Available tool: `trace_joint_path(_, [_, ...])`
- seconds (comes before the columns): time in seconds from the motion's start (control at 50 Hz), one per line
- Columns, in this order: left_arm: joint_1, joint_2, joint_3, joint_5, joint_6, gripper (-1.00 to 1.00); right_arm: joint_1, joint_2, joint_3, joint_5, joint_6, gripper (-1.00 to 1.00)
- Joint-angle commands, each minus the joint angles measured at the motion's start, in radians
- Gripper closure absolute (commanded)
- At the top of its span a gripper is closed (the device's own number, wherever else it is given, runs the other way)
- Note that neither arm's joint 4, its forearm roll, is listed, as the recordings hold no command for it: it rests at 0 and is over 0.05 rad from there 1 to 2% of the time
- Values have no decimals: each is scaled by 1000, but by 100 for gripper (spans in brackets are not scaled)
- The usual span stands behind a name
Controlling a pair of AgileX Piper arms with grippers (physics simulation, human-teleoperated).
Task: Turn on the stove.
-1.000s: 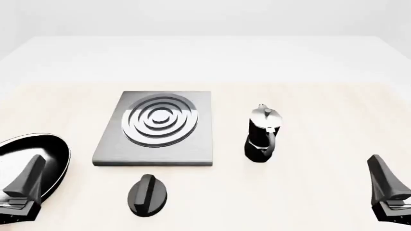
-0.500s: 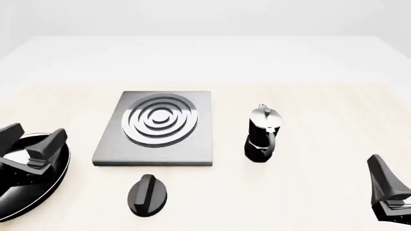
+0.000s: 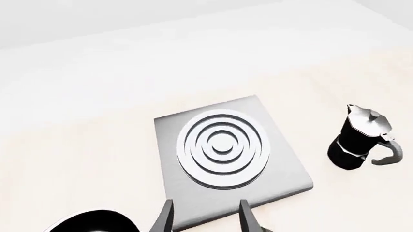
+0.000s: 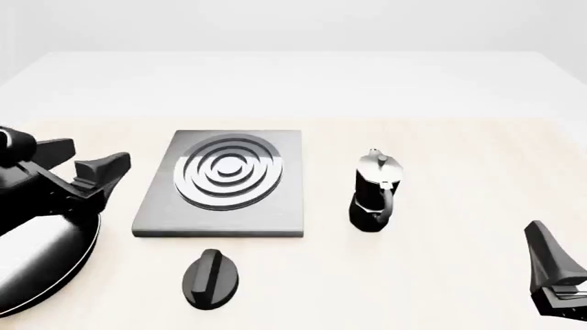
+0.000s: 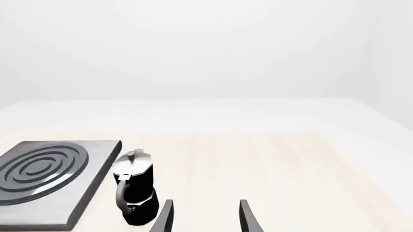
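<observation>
Nothing done yet: knob (image 4: 212,278) untouched near stove (image 4: 223,184); left pincer (image 4: 87,165) spread apart, empty, above pan (image 4: 41,258); right pincer (image 5: 203,217) likewise agape, idle

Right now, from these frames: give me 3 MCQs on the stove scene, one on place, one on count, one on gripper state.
1. Where does the black knob lie in the front view?
A. on the burner
B. in front of the stove slab, apart from it
C. behind the moka pot

2. How many moka pots are on the table?
A. one
B. two
C. three

3. How is the left gripper?
A. shut on the knob
B. shut on the frying pan
C. open, holding nothing

Answers:
1 B, bare table shows between knob and slab.
2 A, only one is visible.
3 C, its fingers stand apart above the pan with nothing between them.
</observation>
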Motion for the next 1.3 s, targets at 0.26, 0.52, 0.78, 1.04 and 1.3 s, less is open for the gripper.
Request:
trace_joint_path(0.26, [-81,204,-146,80,-63,-100,0,7,0,-7,0,-100])
trace_joint_path(0.52, [-132,265,-138,64,-133,-100,0,14,1,-15,0,-100])
trace_joint_path(0.78, [-154,335,-82,-21,-165,-100,0,11,0,-11,0,-100])
trace_joint_path(1.04, [-166,386,-62,-61,-202,-100,0,11,0,-11,0,-100])
trace_joint_path(1.3, [-165,425,2,-138,-242,-100,0,11,0,-11,0,-100])
